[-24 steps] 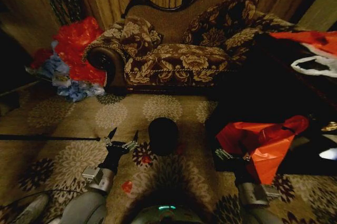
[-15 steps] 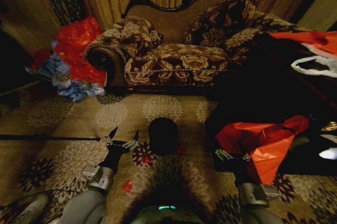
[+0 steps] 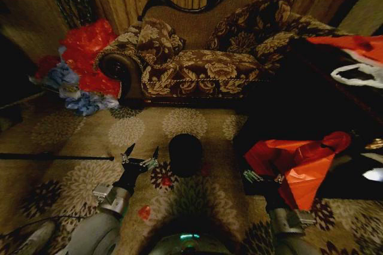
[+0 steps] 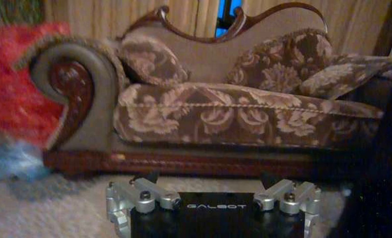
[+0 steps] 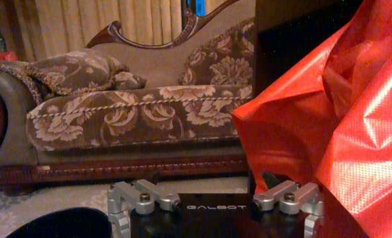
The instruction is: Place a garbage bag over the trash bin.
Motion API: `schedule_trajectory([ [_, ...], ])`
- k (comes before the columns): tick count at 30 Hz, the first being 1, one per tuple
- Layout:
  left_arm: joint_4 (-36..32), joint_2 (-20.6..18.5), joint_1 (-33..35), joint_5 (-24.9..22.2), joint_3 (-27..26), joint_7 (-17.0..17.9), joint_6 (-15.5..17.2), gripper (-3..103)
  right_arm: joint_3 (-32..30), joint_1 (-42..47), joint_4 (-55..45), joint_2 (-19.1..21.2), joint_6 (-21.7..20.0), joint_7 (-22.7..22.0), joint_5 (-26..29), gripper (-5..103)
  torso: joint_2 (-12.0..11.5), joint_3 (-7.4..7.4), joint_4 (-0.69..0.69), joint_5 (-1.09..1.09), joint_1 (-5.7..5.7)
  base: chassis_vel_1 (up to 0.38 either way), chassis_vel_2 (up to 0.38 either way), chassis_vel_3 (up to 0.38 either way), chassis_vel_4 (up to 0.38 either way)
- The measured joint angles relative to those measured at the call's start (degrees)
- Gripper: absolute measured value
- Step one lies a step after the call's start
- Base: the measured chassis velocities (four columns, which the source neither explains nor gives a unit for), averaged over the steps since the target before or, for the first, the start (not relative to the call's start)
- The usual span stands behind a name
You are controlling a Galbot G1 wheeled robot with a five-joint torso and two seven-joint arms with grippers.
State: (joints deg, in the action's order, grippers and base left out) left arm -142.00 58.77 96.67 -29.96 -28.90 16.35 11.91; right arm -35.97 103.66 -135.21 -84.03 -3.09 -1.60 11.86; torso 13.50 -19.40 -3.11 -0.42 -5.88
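The trash bin (image 3: 185, 154), small, black and round, stands on the patterned carpet in front of the sofa. My left gripper (image 3: 143, 148) hovers open just left of the bin, nothing between its fingers. A glossy, crinkly red-orange garbage bag (image 3: 297, 164) lies on the edge of a dark low table to the right. My right gripper (image 3: 262, 176) stands open at the bag's left edge, and the plastic lies against its outer finger. In the right wrist view the garbage bag (image 5: 328, 124) hangs close beside the fingers, and the bin's dark rim (image 5: 60, 223) shows low down.
A patterned sofa (image 3: 203, 57) stands behind the bin. A heap of red and blue bags (image 3: 84, 66) lies to its left. The dark table (image 3: 311, 105) carries another red bag and a white one (image 3: 359, 72). Small red scraps (image 3: 144, 212) dot the carpet.
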Motion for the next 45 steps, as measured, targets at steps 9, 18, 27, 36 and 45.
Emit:
schedule_trajectory([
  [9,0.49,-7.46,-8.12,-17.62,4.6,1.04,-0.1,100,1.0,-0.65,3.01,0.83,0.21,0.15,-1.03,100,0.0,0.0,0.0,0.0,0.0,0.0,0.0,0.0,0.0],
  [18,3.21,-13.28,-28.0,-44.14,19.4,4.17,0.35,100,2.31,-1.2,7.42,1.72,0.95,0.37,-3.28,100,0.0,-0.01,0.02,0.0,0.0,0.0,0.0,0.0,0.0],
  [27,18.53,-1.41,-60.67,-59.19,47.72,7.01,-1.86,100,1.81,-2.25,11.3,2.53,1.69,0.04,-4.14,100,-0.01,-0.01,-0.01,0.02,-0.01,0.0,0.0,0.0,0.0],
  [36,29.29,15.74,-66.28,-69.06,56.57,8.57,-1.74,100,2.13,-2.43,13.54,2.51,2.4,0.01,-6.07,100,-0.01,0.0,0.0,0.04,0.0,0.0,0.0,0.0,0.0],
  [45,37.15,25.46,-66.82,-70.73,57.95,8.85,-0.13,100,1.45,-1.99,14.2,1.93,3.31,-0.09,-6.48,100,-0.01,0.0,0.0,0.02,0.0,0.0,0.0,0.0,0.0],
])
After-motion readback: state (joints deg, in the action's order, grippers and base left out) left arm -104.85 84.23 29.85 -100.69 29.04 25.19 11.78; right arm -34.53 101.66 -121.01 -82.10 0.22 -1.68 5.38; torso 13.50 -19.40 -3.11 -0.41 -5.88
